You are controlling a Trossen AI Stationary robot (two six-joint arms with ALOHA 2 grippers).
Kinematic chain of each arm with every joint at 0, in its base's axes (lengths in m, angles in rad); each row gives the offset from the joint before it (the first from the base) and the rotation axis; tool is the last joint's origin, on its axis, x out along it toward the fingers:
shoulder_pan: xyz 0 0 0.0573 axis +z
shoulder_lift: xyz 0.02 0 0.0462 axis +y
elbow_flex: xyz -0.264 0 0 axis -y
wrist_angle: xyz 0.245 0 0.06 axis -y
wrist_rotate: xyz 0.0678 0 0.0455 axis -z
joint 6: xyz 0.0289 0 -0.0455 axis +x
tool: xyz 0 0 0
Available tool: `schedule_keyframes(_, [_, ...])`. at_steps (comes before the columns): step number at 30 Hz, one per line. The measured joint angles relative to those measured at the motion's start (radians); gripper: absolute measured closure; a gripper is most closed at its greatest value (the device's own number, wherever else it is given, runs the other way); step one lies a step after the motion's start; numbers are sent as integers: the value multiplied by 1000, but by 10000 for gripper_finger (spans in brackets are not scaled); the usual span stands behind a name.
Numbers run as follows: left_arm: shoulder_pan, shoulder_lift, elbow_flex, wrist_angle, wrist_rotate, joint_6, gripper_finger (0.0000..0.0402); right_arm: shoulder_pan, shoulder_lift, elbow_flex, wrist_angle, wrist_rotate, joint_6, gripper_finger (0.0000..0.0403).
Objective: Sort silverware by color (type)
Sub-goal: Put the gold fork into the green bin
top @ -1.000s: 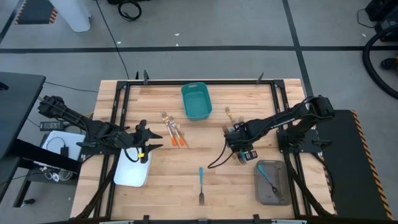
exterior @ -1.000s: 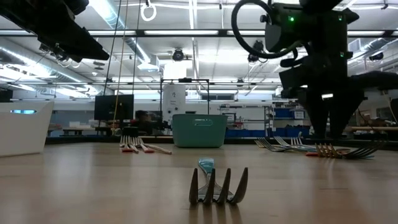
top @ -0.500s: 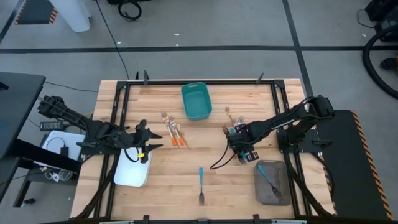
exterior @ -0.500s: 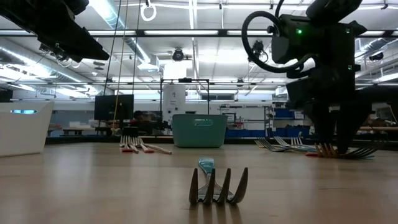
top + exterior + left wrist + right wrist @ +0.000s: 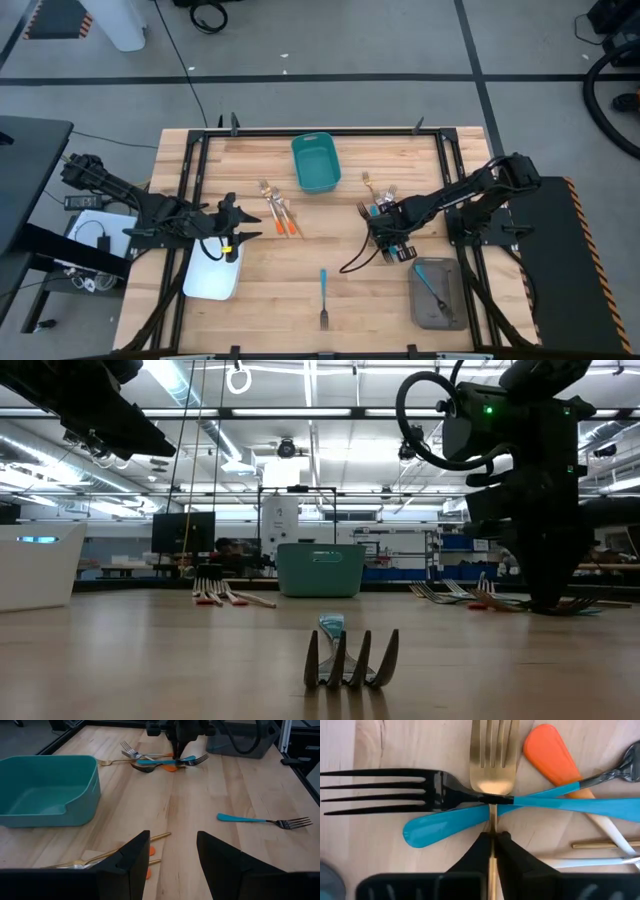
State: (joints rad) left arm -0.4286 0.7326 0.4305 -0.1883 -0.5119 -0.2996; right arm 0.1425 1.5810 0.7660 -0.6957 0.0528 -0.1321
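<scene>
Here my right pincer [image 5: 492, 840] is pinched tight on the thin stem of the gold fork [image 5: 491, 760], lying under a blue-handled fork [image 5: 470, 802] just ahead on the table [image 5: 395, 740]: light, stiff and slick metal, liable to swivel or drag its neighbours.
</scene>
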Motion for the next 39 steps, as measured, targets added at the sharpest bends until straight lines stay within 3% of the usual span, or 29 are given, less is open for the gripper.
schedule_keyframes(8, [0,0,0,0,0,0,230,-2,6,85,-73,67,9,374])
schedule_keyframes(23, [0,0,0,-2,0,-2,230,-1,5,281,-242,82,9,377])
schedule_keyframes(39, [0,0,0,-4,1,-3,230,-9,4,193,-201,38,107,377])
